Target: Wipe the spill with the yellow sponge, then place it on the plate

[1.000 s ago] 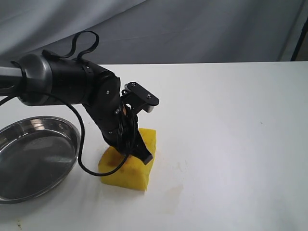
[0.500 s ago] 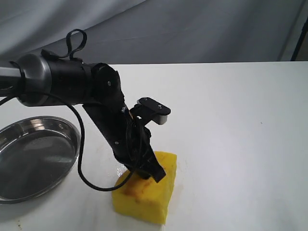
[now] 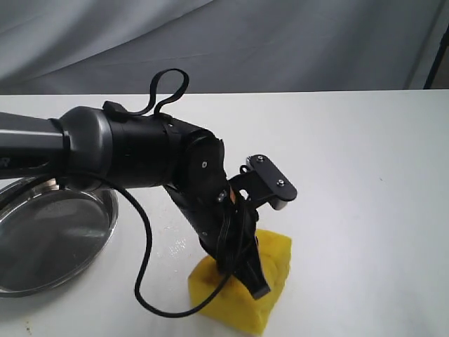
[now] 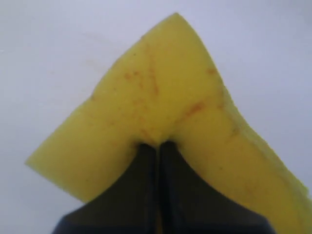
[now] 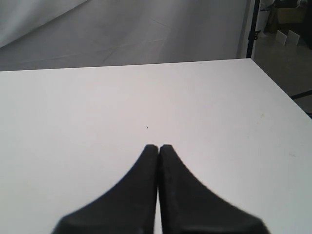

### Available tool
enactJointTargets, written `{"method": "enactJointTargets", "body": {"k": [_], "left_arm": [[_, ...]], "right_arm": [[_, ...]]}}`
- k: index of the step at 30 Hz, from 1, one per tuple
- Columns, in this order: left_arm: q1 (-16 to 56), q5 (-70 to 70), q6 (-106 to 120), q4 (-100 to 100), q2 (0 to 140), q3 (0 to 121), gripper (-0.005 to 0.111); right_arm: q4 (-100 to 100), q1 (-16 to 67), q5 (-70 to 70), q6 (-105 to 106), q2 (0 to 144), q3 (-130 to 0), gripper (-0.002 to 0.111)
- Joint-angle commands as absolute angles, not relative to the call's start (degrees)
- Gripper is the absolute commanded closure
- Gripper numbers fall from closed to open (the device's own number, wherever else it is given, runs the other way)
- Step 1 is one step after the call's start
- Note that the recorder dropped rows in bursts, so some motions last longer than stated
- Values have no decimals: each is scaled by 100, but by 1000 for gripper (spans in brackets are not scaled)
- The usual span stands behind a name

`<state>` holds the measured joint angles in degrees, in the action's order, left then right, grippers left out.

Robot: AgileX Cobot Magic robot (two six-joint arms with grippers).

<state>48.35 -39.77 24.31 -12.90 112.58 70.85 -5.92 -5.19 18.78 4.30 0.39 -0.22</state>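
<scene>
with your left end effector [image 4: 157, 145] squeezed shut into the yellow sponge [image 3: 279, 260], which rests on the desk [image 3: 351, 175] well apart from the plate [image 3: 56, 239], press it flat and drag slowly across the spill, unseen here.

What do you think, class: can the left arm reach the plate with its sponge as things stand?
Probably yes: the left claw is shut on the sponge, and only bare table lies between it and the plate on that arm's side.

The sponge [image 3: 277, 256] sits on the table [image 3: 351, 175], right of the plate [image 3: 49, 239], apart.
</scene>
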Motion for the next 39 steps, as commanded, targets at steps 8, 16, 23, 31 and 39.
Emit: {"method": "enactJointTargets", "body": {"k": [8, 16, 23, 31, 39], "left_arm": [[3569, -3256, 612, 908, 11945, 7153, 107], [2794, -3600, 458, 908, 12060, 7579, 107], [3139, -3785, 505, 535, 12060, 7829, 107], [4392, -4585, 682, 155, 12060, 7829, 107], [5573, -4886, 950, -382, 12060, 7829, 107]], "right_arm": [[-551, -507, 1875, 413, 15, 0, 108], [-551, -507, 1875, 413, 15, 0, 108], [-551, -507, 1875, 413, 15, 0, 108], [-551, -507, 1875, 413, 15, 0, 108], [-551, -507, 1875, 413, 15, 0, 108]]}}
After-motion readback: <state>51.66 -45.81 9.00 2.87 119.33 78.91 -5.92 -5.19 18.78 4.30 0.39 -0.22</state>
